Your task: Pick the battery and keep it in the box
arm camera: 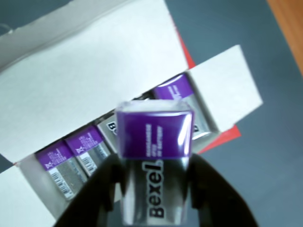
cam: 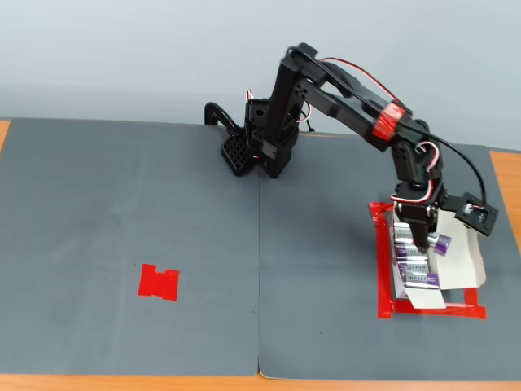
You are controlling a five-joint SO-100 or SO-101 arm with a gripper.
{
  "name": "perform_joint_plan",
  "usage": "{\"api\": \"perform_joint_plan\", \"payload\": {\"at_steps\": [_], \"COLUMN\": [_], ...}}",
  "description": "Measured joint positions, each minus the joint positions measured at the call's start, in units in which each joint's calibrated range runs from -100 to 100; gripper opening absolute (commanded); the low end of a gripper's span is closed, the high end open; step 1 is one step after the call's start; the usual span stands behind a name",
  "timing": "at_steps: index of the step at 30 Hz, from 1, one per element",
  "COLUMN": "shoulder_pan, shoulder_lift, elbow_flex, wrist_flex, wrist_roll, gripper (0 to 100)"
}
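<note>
The jaws are clamped on the battery (arm camera: pixel 154 142), held above the box (arm camera: pixel 90 75) – lower it squarely into the free space at the far end of the row, then release.

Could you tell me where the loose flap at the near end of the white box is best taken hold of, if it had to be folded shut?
Take the flap by its free outer edge, coming from the front of the table in the fixed view. It lies flat and thin over the red tape, away from the batteries. The hand is occupied: it is shut on a battery above the box.
</note>
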Motion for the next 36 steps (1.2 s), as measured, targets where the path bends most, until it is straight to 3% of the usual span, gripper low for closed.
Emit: {"api": "perform_joint_plan", "payload": {"at_steps": [36], "shoulder_pan": [-2.5], "shoulder_lift": [7.3], "elbow_flex": [0.6], "wrist_flex": [-0.1], "wrist_roll": [0.0], "gripper": [5]}}
